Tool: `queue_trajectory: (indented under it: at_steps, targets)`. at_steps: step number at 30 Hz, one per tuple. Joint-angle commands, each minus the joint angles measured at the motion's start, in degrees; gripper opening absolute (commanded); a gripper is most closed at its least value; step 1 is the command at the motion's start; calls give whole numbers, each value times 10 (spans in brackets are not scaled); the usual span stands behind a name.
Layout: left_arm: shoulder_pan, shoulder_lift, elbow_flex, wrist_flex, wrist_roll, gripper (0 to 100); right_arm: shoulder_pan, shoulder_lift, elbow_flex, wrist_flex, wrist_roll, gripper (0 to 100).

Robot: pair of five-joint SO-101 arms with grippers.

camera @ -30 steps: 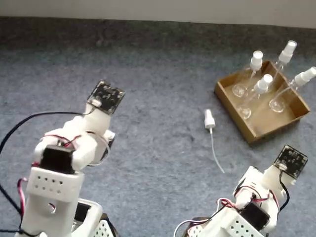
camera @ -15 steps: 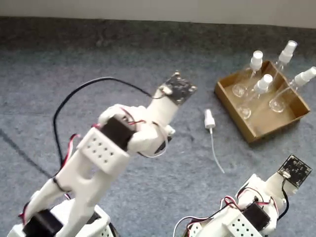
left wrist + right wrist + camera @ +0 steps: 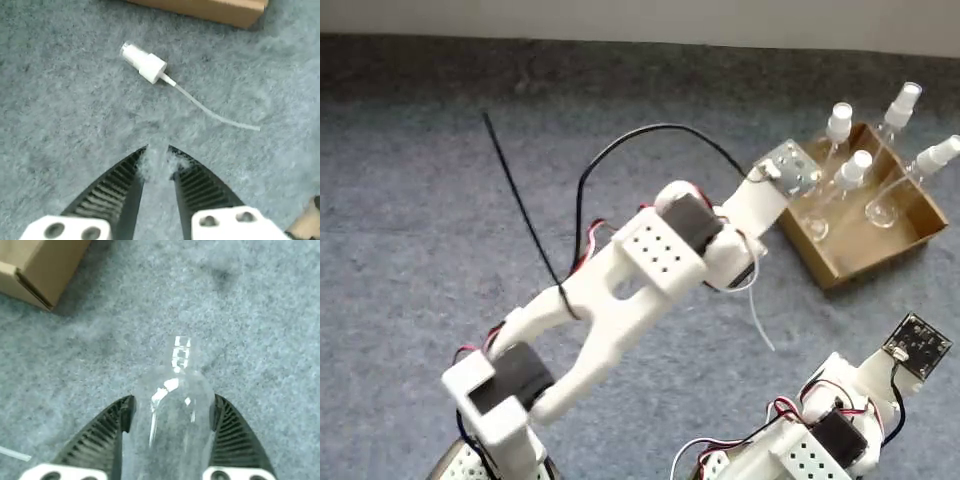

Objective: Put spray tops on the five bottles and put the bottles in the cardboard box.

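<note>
A loose white spray top [image 3: 145, 64] with a thin curved tube [image 3: 215, 116] lies on the grey carpet, just short of the cardboard box [image 3: 200, 7]. My left gripper [image 3: 157, 150] hovers low over the carpet a little short of the spray top, narrowly open with nothing between its fingers. In the high view the left arm [image 3: 660, 260] stretches across to the box [image 3: 865, 262] and covers the spray top's head; the tube's end [image 3: 758, 325] shows. My right gripper [image 3: 172, 399] is shut on a clear bottle [image 3: 172, 410] without a top, near the table's front right.
Several clear bottles with white spray tops [image 3: 855, 168] lean in the cardboard box at the back right. A corner of the box [image 3: 35, 270] lies beyond the right gripper. A black cable [image 3: 520, 205] arcs over the table's middle. Grey carpet stretches open to the left.
The left arm has swung from the table's left side across to the right, ending over the loose spray top beside the box. The right arm has barely shifted.
</note>
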Motion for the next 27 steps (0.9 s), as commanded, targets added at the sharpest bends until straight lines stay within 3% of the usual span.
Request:
queue_trajectory:
  at_steps: [1,7,17,23,27]
  targets:
    - [4,71,-132,-3,77,36,6,-1,-1,-9,-4,111]
    - [4,170,-214,-4,190,36,3,-1,-1,-9,-4,111]
    - [-7,251,-284,-3,288,37,6,-1,-1,-9,-4,111]
    - [-15,252,-282,-4,340,202,7,-1,-1,-9,-4,111]
    - [-17,255,-281,-5,349,213,7,-1,-1,-9,-3,111]
